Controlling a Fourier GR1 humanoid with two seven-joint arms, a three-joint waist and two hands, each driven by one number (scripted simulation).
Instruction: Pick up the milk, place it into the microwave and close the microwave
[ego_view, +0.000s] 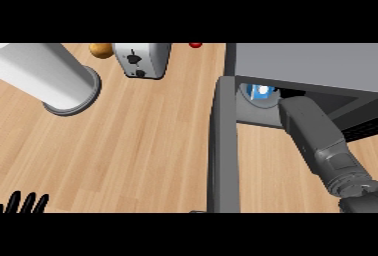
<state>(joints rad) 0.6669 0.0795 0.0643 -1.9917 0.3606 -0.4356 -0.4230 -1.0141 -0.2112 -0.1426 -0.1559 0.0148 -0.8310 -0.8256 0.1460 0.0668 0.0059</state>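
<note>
Milk: a small white and blue milk carton (260, 92), only partly visible, sits inside the cavity of the grey box-shaped microwave (303, 62) at the upper right of the counter, just behind the open doorway.

Microwave door: the dark grey door (223, 150) stands swung open, seen edge-on as a long bar running from the oven toward the bottom of the view.

Right arm: the grey right forearm (317, 140) reaches from the lower right into the oven opening, ending just beside the carton. The right hand itself is hidden inside the cavity, so I cannot tell whether it grips the carton or has let go.

Left hand: the black left hand (23, 204) rests at the lower left edge, fingers straight and spread, pointing up, holding nothing.

Handling, as a judgement: a carton like this is likely light, with stiff but dentable walls and smooth faces. Its flat opposite sides are the best place to take hold.

Direction and long axis: too little shows to tell whether the carton stands upright or lies tilted.

Other things: a white cylindrical canister (55, 75), a silver toaster (142, 60) and the light wooden counter (133, 150).
</note>
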